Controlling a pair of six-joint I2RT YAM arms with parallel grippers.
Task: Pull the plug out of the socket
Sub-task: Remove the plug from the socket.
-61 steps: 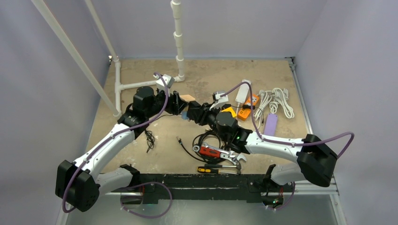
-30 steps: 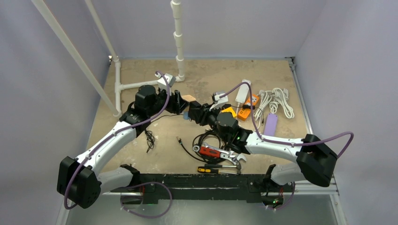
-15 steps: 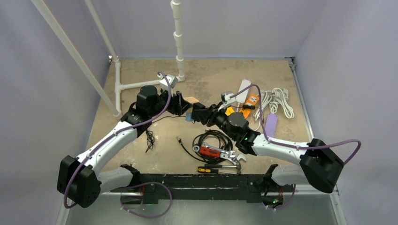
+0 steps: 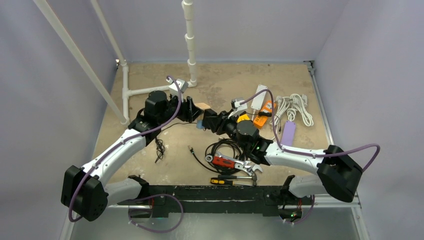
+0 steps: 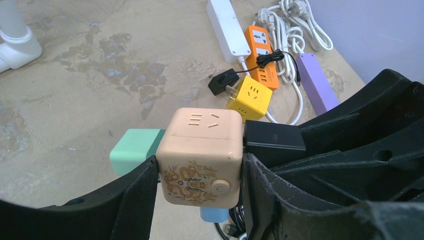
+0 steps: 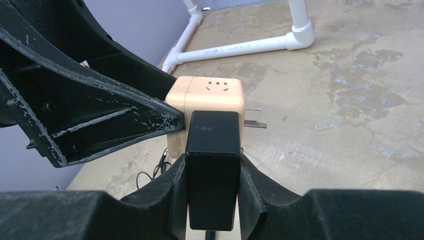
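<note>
at frame centre, left gripper [image 5: 199, 167] clamped the beige socket cube [image 5: 200, 132]; right gripper [image 6: 211, 172] pinched the black plug [image 6: 212, 135]. risk: off-axis pull could slip either grip.

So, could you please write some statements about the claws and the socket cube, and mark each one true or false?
1. The left claw grips the beige socket cube. True.
2. The right claw is open and empty. False: it is shut on the black plug.
3. The black plug hangs clear of the cube. False: it sits against the cube's side.
4. A yellow socket cube lies on the table. True.
5. A mint green plug sits on the beige socket cube. True.
</note>
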